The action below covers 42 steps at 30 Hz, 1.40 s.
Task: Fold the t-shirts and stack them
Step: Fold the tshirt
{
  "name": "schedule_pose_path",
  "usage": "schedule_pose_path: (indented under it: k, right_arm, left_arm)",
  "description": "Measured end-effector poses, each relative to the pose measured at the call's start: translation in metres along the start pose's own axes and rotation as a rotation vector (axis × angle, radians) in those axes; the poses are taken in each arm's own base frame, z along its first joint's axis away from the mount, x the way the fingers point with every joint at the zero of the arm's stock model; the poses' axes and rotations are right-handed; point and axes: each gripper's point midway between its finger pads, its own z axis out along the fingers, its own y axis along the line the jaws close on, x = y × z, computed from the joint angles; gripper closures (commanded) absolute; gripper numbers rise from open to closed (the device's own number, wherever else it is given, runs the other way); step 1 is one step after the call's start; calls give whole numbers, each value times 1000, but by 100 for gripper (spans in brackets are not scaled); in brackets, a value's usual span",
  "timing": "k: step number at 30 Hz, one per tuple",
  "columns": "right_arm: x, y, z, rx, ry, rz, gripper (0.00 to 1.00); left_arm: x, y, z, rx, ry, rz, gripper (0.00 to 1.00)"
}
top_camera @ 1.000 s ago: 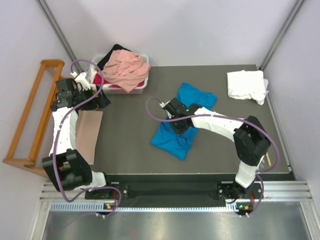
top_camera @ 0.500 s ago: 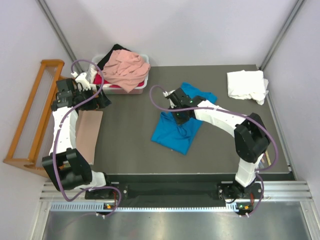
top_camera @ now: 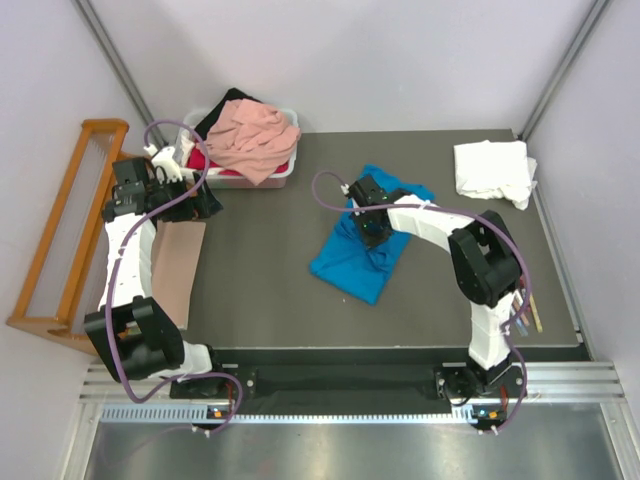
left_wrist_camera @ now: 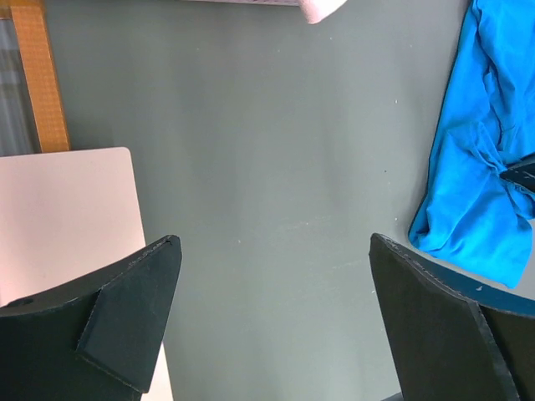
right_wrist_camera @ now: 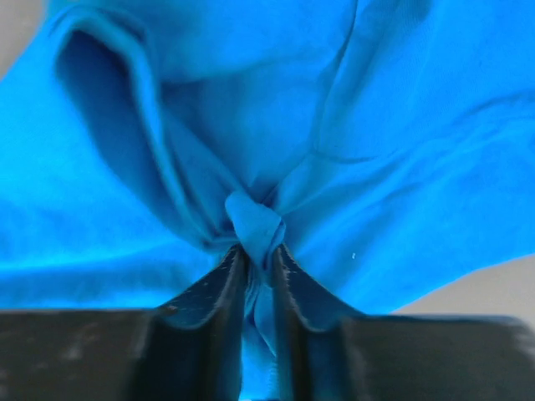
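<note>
The bright blue t-shirt (top_camera: 352,265) lies crumpled in the middle of the table, and its edge shows at the right of the left wrist view (left_wrist_camera: 481,167). My right gripper (top_camera: 368,228) sits over its middle. In the right wrist view the gripper (right_wrist_camera: 257,246) is shut on a pinched fold of the blue t-shirt (right_wrist_camera: 376,125), with cloth bunched between its fingers. My left gripper (left_wrist_camera: 276,242) hangs wide open over bare table at the left (top_camera: 190,198), holding nothing. A white t-shirt (top_camera: 492,172) lies folded at the back right.
A white tub (top_camera: 287,172) at the back left holds a salmon-pink tee (top_camera: 252,138) over red (top_camera: 200,160) and black (top_camera: 215,118) ones. A wooden slatted rack (top_camera: 60,230) stands off the left edge. A pinkish board (top_camera: 178,265) lies on the table's left side.
My right gripper has moved toward the back of the table with the blue cloth pinched, drawing the shirt's near part back and bunching it. The left arm has not moved.
</note>
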Motion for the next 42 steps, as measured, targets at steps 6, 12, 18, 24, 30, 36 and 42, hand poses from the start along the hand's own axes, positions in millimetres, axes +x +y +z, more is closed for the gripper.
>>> schedule_pose_path:
  k: [6, 12, 18, 24, 30, 36, 42]
  right_arm:
    - [1, -15, 11, 55, 24, 11, 63]
    - [-23, -49, 3, 173, -34, 55, 62]
    - [-54, -86, -14, 276, -109, 115, 62]
    - [-56, -87, -26, 278, -131, 139, 61]
    - [-39, -42, -70, 147, -200, 137, 43]
    - [19, 34, -101, -36, -226, 95, 25]
    - [100, 50, -73, -55, -81, 141, 41]
  left_arm:
    - [4, 0, -1, 1, 14, 10, 1]
    - [8, -1, -1, 6, 29, 10, 1]
    - [10, -2, -2, 14, 36, 12, 1]
    - [12, -7, -2, 41, 47, 20, 1]
    - [34, -49, 12, 141, 142, 128, 1]
    - [85, -121, 40, 296, 298, 310, 2]
    - [123, -141, 71, 343, 412, 370, 1]
